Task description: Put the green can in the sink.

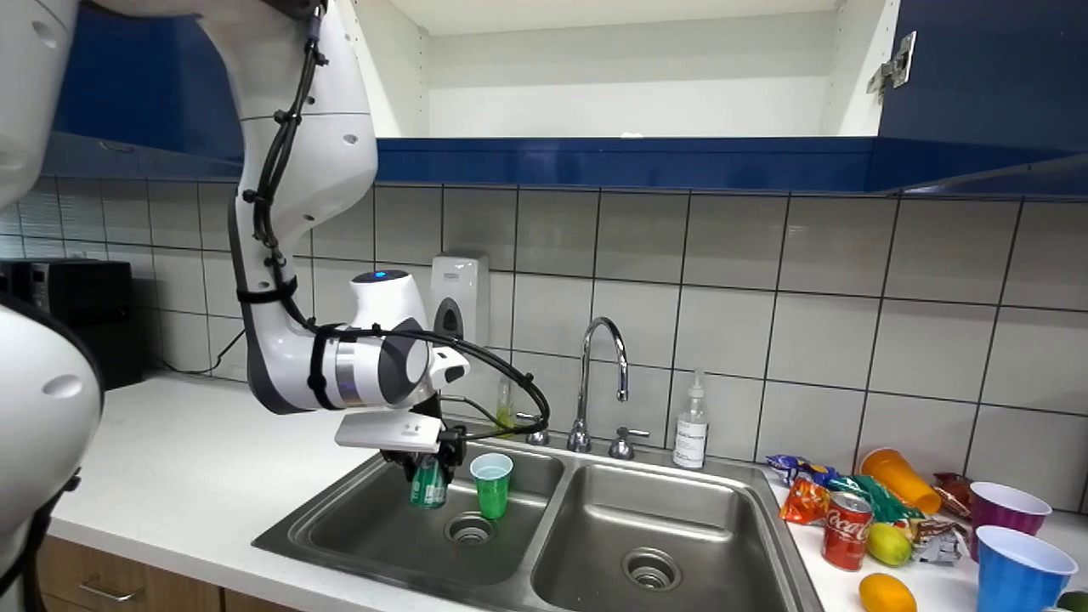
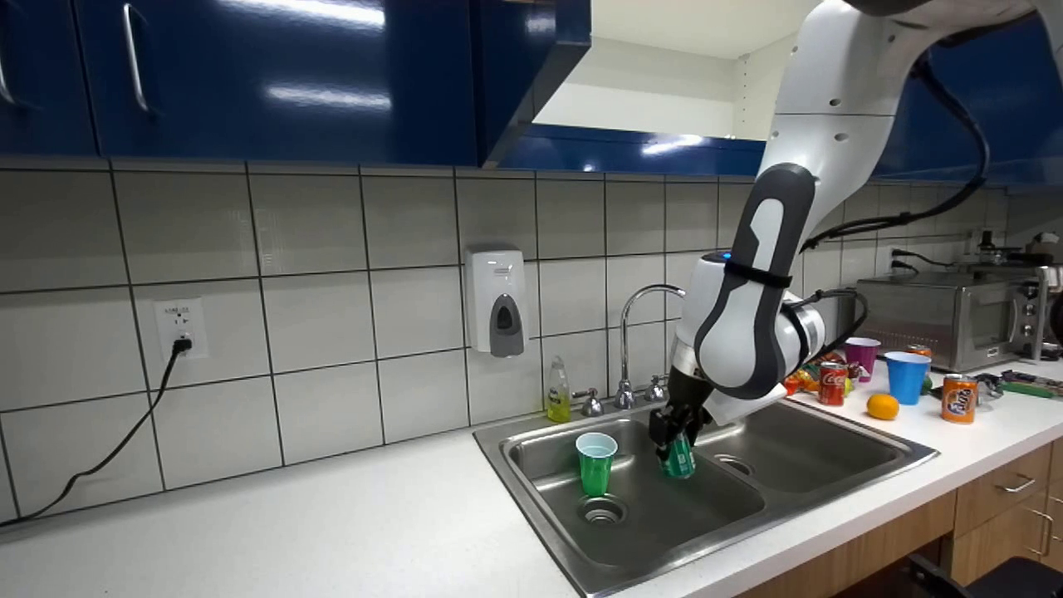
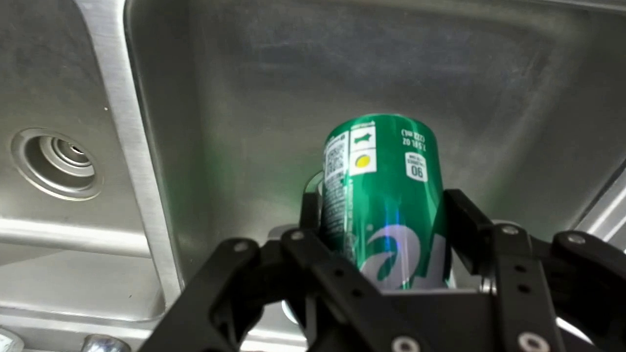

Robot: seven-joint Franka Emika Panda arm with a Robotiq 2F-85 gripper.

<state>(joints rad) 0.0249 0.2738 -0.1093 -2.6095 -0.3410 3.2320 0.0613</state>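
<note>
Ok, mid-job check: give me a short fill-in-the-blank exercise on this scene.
The pincer grips a can coloured ____.
The sink has ____ basins.
The green cup in the sink stands with its mouth facing ____.
In an exterior view, the front orange can is labelled ____.

Missing words: green; two; up; Fanta.

Wht cntr (image 2: 274, 531) | w/ Coke can (image 1: 847, 531) | Fanta can (image 2: 959, 399) | blu cup (image 2: 907, 379)

Red Coca-Cola can (image 1: 847, 531) beside yellow-green fruit (image 1: 889, 545); blue cup (image 1: 1022, 574) upright; white dispenser (image 2: 496, 303) on tiled wall (image 2: 317, 320).
</note>
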